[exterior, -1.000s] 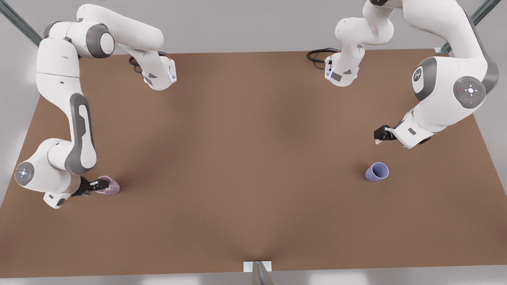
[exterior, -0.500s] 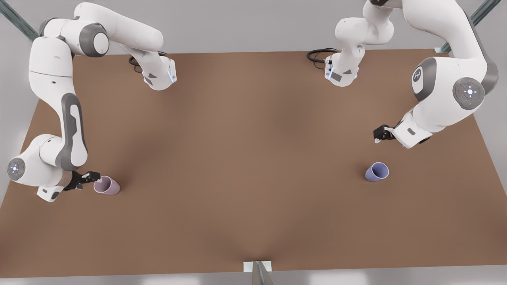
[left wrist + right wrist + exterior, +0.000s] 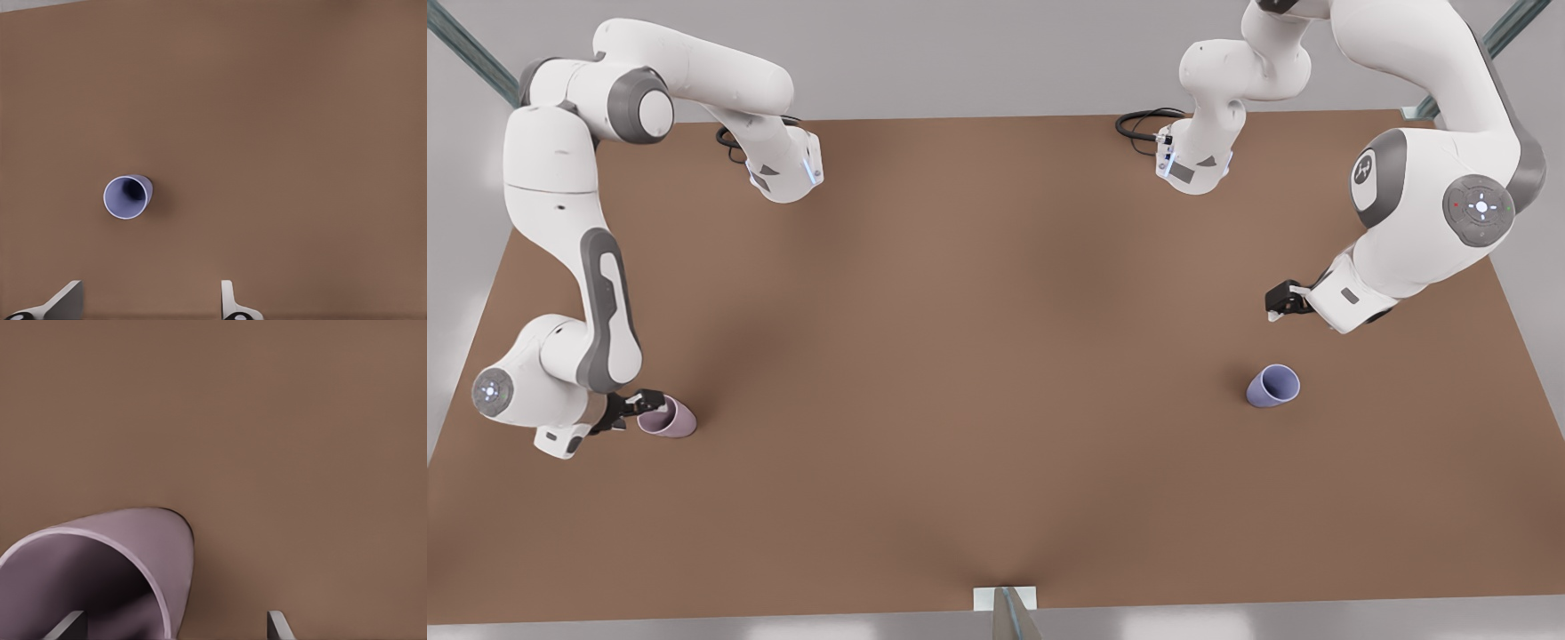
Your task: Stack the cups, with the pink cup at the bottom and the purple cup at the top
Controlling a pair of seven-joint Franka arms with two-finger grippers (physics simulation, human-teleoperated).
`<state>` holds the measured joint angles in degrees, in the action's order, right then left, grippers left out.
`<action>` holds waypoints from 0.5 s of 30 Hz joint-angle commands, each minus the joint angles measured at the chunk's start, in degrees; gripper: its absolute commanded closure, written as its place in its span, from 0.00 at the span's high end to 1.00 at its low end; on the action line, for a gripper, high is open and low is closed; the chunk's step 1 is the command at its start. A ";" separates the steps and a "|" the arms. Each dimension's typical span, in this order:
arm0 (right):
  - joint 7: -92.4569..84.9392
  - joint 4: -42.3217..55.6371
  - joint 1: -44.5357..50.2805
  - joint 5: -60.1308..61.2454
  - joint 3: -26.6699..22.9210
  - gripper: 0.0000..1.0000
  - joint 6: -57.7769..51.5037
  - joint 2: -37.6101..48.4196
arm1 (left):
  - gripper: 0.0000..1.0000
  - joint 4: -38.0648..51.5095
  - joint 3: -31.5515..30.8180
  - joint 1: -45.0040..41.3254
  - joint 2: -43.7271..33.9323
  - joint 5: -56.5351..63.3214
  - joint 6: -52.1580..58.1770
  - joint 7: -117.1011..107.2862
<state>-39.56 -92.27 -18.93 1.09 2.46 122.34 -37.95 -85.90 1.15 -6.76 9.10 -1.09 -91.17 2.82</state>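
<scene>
Currently unstacked | pink cup (image 3: 667, 417) at worktop (image 3: 996, 373) 8 o'clock, right pincer (image 3: 637, 408) spread at its rim | purple cup (image 3: 1272, 386) at 4 o'clock, left pincer (image 3: 1279, 303) spread above | both grasps and stacking remain

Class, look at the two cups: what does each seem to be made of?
Pink cup: probably matte plastic, uniform mauve with no glare and a thin rim. Purple cup: likely the same, flat lavender without shine. Being renders, the material stays uncertain.
</scene>
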 commanded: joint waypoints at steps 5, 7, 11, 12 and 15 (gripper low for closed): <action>-2.10 -0.19 0.30 -0.12 0.00 0.60 0.70 -0.99 | 1.00 0.03 -0.01 0.00 -0.13 0.12 0.12 0.00; -2.10 -0.19 0.30 -0.12 0.00 0.48 0.53 -0.99 | 1.00 0.03 -0.01 0.00 -0.13 0.12 0.03 0.00; -2.10 -0.28 0.39 -0.12 0.09 0.35 -0.35 -0.73 | 1.00 0.03 -0.01 0.00 -0.31 0.12 0.12 -0.35; -2.01 -0.28 0.39 -0.03 0.18 0.33 -1.14 -0.64 | 1.00 0.12 -0.01 0.00 -0.39 0.12 0.73 -0.18; -1.75 -0.19 0.39 -0.03 0.62 0.21 -2.81 -0.20 | 1.00 0.20 0.08 0.00 -0.75 0.12 2.05 -0.09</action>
<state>-40.79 -92.45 -18.52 1.13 3.05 121.21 -38.27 -85.72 1.18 -6.78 8.50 -1.03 -90.37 2.78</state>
